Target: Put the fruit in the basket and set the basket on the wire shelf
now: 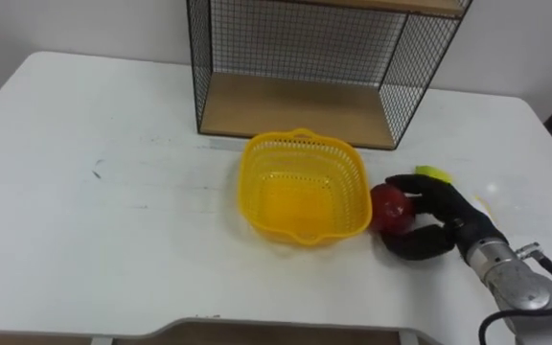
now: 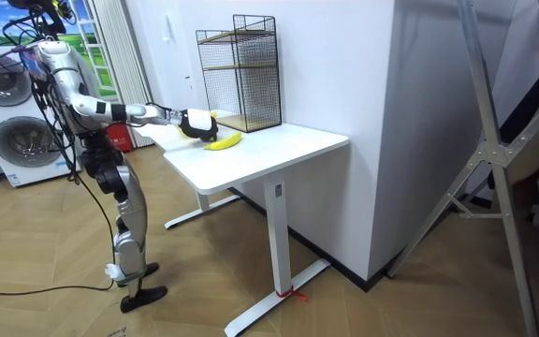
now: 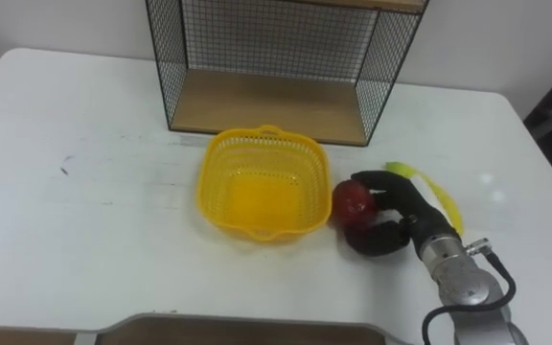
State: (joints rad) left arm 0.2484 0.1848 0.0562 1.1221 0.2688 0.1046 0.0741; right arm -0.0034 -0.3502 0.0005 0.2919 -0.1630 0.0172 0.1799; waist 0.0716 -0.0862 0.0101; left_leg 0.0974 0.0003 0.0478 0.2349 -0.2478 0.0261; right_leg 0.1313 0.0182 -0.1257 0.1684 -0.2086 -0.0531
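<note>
- Where it rests on the white table (image 1: 113, 192), the round red apple (image 1: 391, 207) sits just beside the yellow mesh basket (image 1: 253, 187) (on its right side).
- Right hand (image 1: 446, 218): dark fingers and thumb curled round the apple; a banana (image 1: 433, 173) lies behind.

A home laundry corner: stacked washing machines (image 2: 9, 140), wood floor (image 2: 391, 309), a white table (image 2: 269, 150).

Banana (image 3: 405, 171) — mostly behind the right hand (image 3: 401, 216)
</note>
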